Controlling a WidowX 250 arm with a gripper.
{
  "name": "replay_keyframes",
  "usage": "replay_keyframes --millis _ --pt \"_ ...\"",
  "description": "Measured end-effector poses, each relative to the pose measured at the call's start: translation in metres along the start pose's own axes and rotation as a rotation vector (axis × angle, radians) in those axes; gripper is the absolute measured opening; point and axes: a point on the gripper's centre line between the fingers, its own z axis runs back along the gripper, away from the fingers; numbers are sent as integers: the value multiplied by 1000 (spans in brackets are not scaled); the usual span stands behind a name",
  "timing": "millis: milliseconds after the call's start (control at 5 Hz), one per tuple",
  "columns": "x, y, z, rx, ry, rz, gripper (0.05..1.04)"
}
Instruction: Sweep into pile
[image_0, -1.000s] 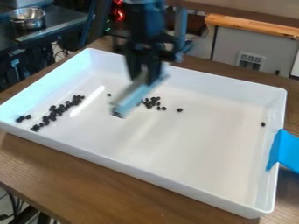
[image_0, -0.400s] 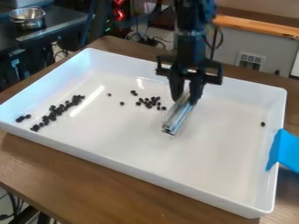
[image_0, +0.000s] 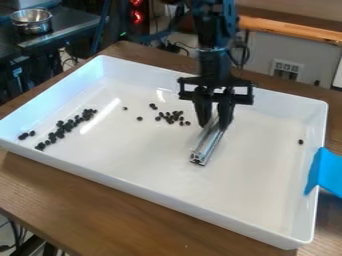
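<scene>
- Dozens of small, dark, rounded beads (image_0: 67, 126) lie scattered over the tray, most of them bunched in a ragged, slanting strip near its left end as I look at it.
- A looser cluster (image_0: 172, 118) sits nearer the middle, just to the left of the gripper, with a tight little pair just beyond it and a couple of single beads off to its left.
- Two more sit at the far left, and a lone bead (image_0: 300, 142) lies well apart, close to the right wall.
- The tray (image_0: 167, 195) is white, smooth and glossy, a broad rectangle with raised walls and rounded corners; light streaks shine on its floor.
- The black gripper (image_0: 214, 127) hangs over the tray, its two fingers clamped on a metal bar (image_0: 208, 144).
- That bar is silvery, straight and grooved, its near end squarish; it slants down toward me, apart from the beads.
- Under the tray there's a brown table (image_0: 73, 192) with visible wood grain.
- A flat blue piece (image_0: 328, 172) with a crease laps over the tray's right rim.
- Back left, I can see a shiny round metal bowl (image_0: 32, 20) on a dark counter (image_0: 67, 27).
</scene>
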Motion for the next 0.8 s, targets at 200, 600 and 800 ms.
replay_keyframes --millis 200,600,800 --pt "-2 14 1 -27 -11 38 341" --pt "-11 74 13 -61 -8 126 341" --pt "-13 92 14 -73 -30 172 341"
